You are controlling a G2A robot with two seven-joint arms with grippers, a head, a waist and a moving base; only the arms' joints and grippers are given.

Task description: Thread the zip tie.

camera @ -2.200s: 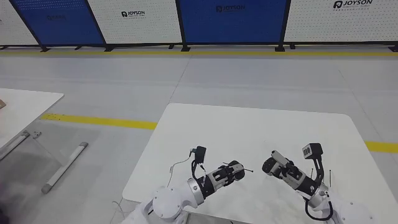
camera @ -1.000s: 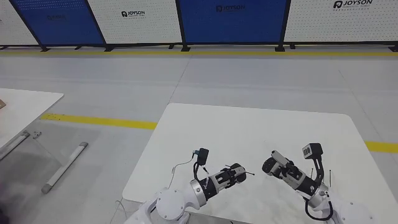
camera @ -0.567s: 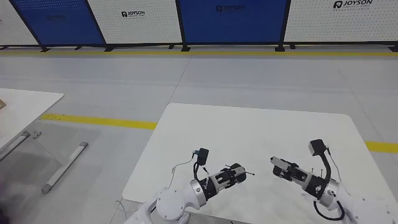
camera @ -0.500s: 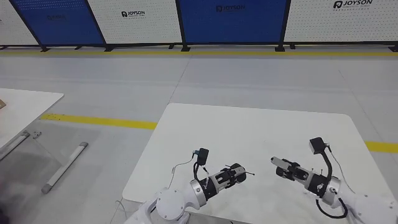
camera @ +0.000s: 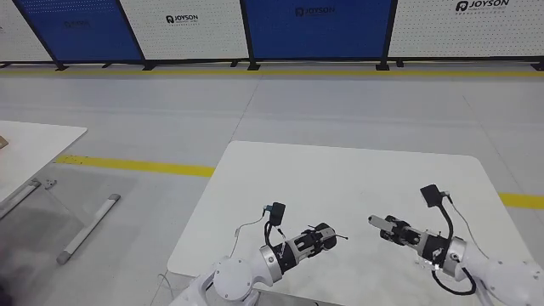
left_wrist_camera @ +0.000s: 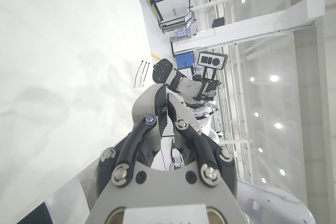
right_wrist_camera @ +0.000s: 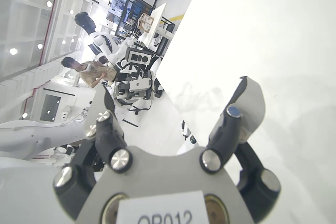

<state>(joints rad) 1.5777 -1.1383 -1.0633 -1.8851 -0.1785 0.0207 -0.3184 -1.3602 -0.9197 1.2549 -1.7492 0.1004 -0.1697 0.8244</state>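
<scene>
My left gripper (camera: 328, 236) hovers over the near part of the white table (camera: 340, 178), shut on a thin black zip tie (camera: 342, 238) whose end sticks out toward the other arm. In the left wrist view its fingers (left_wrist_camera: 160, 104) are pressed together. My right gripper (camera: 377, 222) sits a short way to the right, pointing at the left one, and a gap separates them. In the right wrist view the right gripper (right_wrist_camera: 174, 88) stands wide open with nothing between its fingers.
Three spare black zip ties (left_wrist_camera: 141, 72) lie side by side on the table beside the right gripper (left_wrist_camera: 162, 72). The table's near edge runs just under both arms. Its far half is bare white surface.
The right arm has swung to the right and its gripper has turned and stretched out toward the left one. The left arm shifted slightly right early on, then stayed still.
</scene>
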